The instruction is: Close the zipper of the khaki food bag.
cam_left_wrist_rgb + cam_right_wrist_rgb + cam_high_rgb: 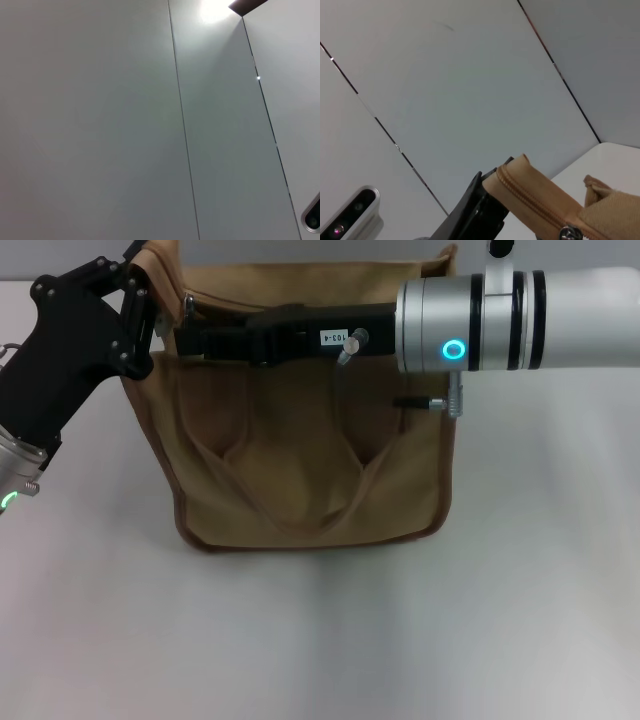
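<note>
Left hand (140,315) clamps the khaki food bag (310,460) corner; right hand (200,340), grip hidden, lies along the zipper (540,207) beside it, risking tab slip if fabric slackens.

A plain white worktop (320,640) fills the foreground, and beyond its far edge rise pale grey wall panels (460,90) split by thin dark seams.
</note>
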`<action>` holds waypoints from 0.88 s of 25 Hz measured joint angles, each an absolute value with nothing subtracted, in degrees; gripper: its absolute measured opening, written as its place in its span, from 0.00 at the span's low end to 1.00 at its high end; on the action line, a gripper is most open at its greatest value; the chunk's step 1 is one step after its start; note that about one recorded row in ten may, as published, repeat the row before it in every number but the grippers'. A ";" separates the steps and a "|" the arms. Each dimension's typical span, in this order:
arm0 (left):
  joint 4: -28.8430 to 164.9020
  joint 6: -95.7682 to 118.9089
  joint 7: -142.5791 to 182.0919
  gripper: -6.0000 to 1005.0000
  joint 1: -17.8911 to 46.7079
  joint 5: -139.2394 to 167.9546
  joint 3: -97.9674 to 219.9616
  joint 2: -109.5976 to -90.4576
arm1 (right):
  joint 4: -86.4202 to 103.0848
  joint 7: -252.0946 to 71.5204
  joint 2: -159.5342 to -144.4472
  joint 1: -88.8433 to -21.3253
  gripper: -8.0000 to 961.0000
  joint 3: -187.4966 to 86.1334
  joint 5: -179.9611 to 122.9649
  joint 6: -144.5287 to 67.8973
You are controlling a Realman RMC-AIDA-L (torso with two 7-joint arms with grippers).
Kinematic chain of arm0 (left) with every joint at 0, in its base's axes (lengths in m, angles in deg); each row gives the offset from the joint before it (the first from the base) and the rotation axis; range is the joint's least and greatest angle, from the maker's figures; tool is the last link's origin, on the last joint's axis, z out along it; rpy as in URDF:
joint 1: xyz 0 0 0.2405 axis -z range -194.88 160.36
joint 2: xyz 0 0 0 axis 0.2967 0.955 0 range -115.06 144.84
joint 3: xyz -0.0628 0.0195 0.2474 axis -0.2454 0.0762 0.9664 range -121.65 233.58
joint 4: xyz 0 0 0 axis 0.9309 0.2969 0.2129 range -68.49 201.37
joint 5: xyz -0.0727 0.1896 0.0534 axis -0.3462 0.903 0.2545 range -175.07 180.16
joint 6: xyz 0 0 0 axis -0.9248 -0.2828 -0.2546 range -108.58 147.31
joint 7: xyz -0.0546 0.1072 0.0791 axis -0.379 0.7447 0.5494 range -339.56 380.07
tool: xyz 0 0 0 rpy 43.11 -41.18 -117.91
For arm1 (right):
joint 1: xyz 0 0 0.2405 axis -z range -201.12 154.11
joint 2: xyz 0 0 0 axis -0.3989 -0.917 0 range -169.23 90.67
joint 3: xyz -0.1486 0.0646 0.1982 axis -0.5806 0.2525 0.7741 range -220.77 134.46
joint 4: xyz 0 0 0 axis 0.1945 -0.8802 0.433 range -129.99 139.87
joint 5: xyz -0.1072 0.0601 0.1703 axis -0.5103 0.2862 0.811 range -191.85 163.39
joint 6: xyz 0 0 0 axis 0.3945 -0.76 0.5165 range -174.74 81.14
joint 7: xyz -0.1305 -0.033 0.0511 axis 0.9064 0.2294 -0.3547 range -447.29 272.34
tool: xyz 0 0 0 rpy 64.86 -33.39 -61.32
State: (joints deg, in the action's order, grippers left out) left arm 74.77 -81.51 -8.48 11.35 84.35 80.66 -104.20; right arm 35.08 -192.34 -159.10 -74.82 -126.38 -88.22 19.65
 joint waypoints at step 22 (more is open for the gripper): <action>73.88 -81.80 -8.50 0.03 12.03 84.27 81.37 -104.20 | 35.79 -193.76 -159.16 -76.11 0.28 -128.63 -87.98 15.94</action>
State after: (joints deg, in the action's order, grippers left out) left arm 73.88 -81.80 -8.50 12.03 84.27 81.37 -104.20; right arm 35.79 -193.76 -159.16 -76.11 -128.63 -87.98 15.94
